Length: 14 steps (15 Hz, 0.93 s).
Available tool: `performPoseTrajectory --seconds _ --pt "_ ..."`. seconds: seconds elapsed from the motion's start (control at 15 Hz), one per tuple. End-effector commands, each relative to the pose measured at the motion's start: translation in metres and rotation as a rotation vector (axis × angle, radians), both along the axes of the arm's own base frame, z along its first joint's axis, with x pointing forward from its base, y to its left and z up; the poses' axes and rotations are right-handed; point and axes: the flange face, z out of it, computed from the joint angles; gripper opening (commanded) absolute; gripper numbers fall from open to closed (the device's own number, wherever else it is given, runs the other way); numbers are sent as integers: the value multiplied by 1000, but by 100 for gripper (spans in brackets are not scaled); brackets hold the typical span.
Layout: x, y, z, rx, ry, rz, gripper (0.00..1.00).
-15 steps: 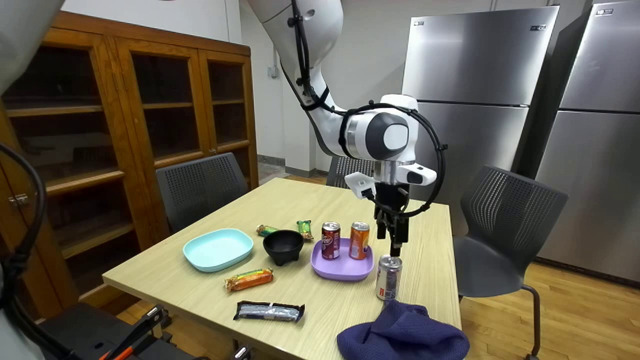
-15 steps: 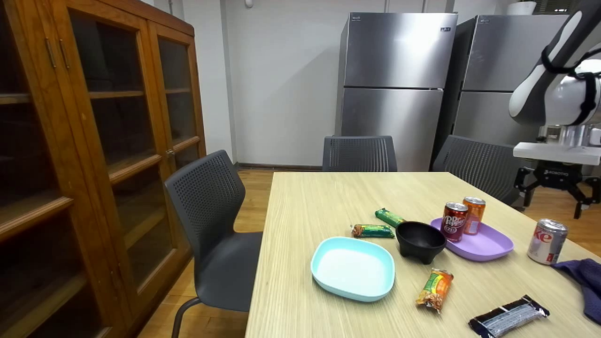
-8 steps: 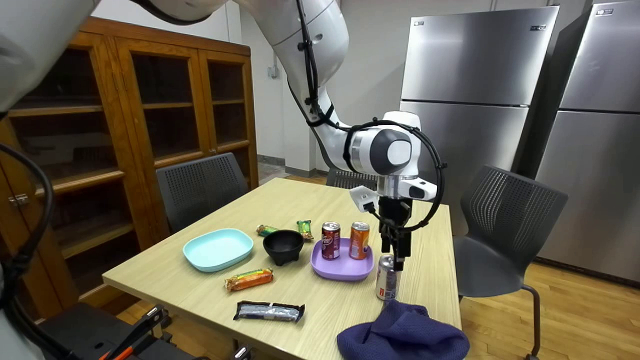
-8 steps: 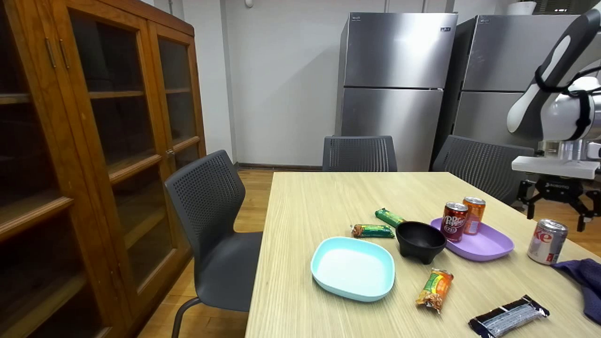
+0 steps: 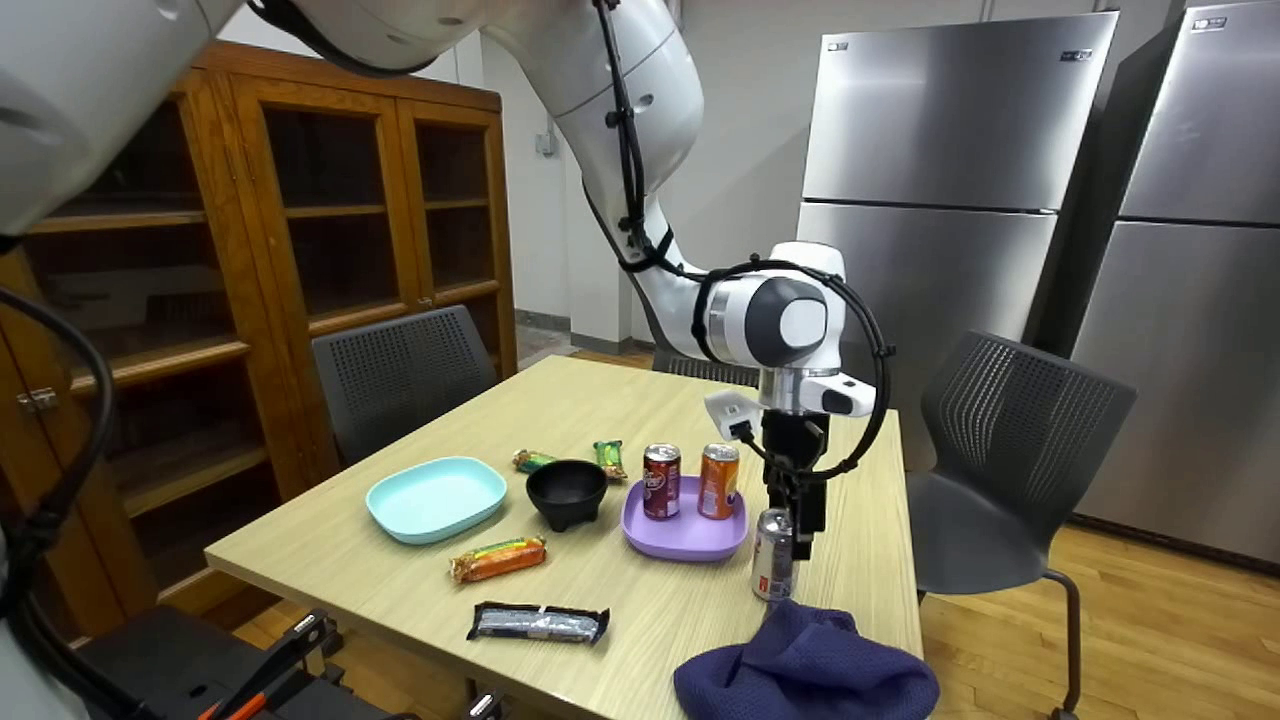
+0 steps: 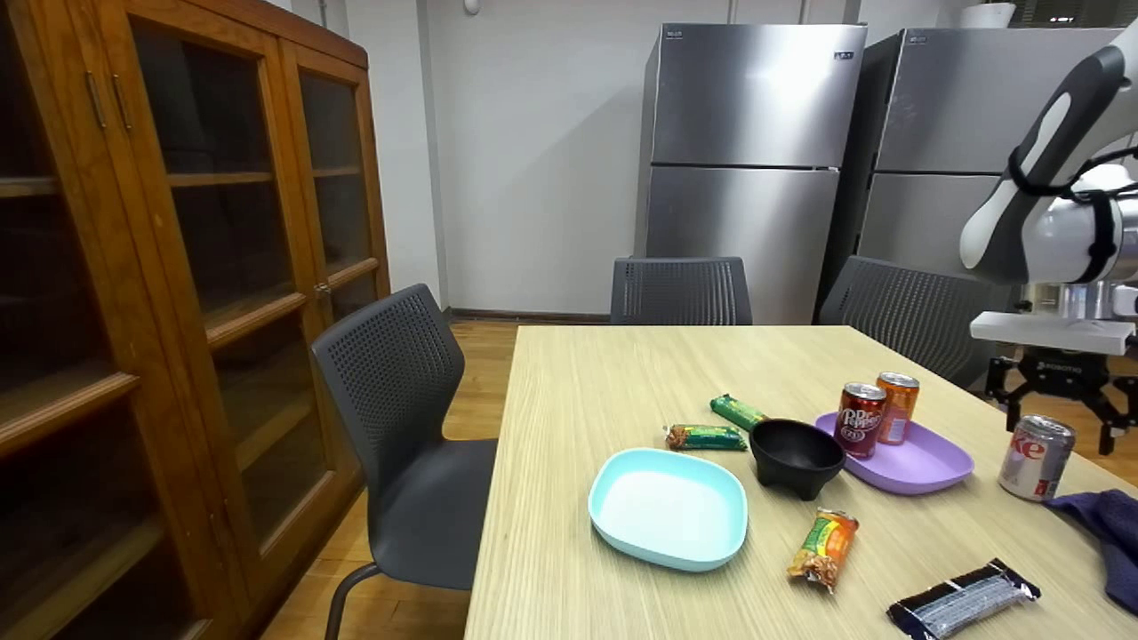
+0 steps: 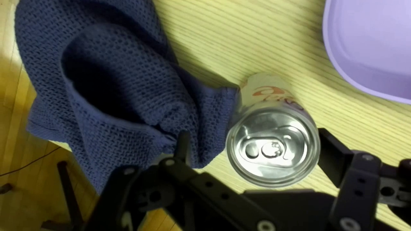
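In the wrist view, the black two-jawed gripper (image 7: pixel 259 151) is spread wide, the round silver metal can (image 7: pixel 273 147) between its jaws and crumpled dark-blue cloth (image 7: pixel 144 77) at the can's ten o'clock.

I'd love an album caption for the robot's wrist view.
A silver soda can shows between open jaws, rumpled navy cloth at left, purple plate at upper right.
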Motion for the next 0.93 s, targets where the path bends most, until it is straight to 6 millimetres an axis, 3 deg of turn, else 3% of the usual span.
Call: performPoseTrajectory --seconds 0.0,0.2,0.87 --pt "3 -2 2 -8 18 -25 66" --pt "2 -1 5 -11 14 -23 41" --pt "-6 8 23 -6 -4 5 41"
